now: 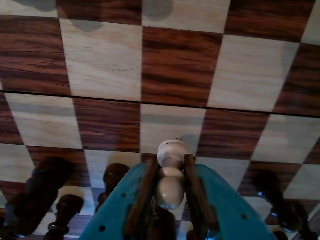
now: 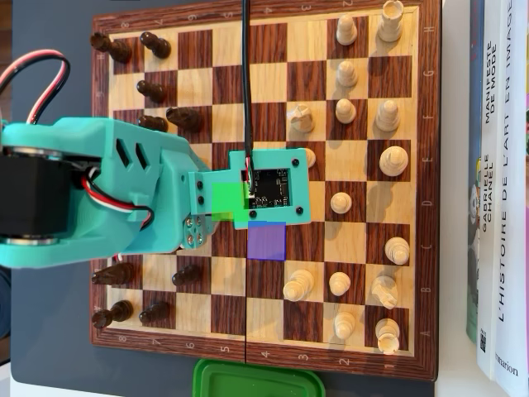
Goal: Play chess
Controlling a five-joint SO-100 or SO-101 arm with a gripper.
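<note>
Pinching a white pawn (image 1: pixel 170 192) with the gripper (image 1: pixel 171 167). Two brown pads (image 1: pixel 149 180) pressed against its sides, one on each side, with the round part snug in the middle. Held that way so as not to slip or tip over. Teal plastic wrapped round the pads from behind.

Hard to tell if the bottom of the pawn is touching the chessboard (image 1: pixel 105 60) or hanging just above it. A small shadow right beside the pawn, so very close to the wood either way.

Ahead of the gripper tip in the wrist view: only bare squares, light and dark, with nothing to bump into. Down by both sides of the gripper: dark pieces (image 1: pixel 40 195), near but not touching. Careful going needed there, probably, so as not to knock one over.

From above, no sight of the gripper tip or the pawn, both hidden under the little camera board (image 2: pixel 273 186) riding on the teal arm (image 2: pixel 124 194). Stretched out across the chessboard (image 2: pixel 310 37) to reach the middle. White pieces (image 2: pixel 395 159) out past the tip. Dark ones back by the arm's thick end.

A green patch (image 2: pixel 225 201) over the arm and a purple patch (image 2: pixel 266 241) just beside the camera board. Maybe marks for where to pick up and where to put down.

Off the wood, well away from the tool: books (image 2: pixel 496 182) and a green lid (image 2: pixel 256 380).
</note>
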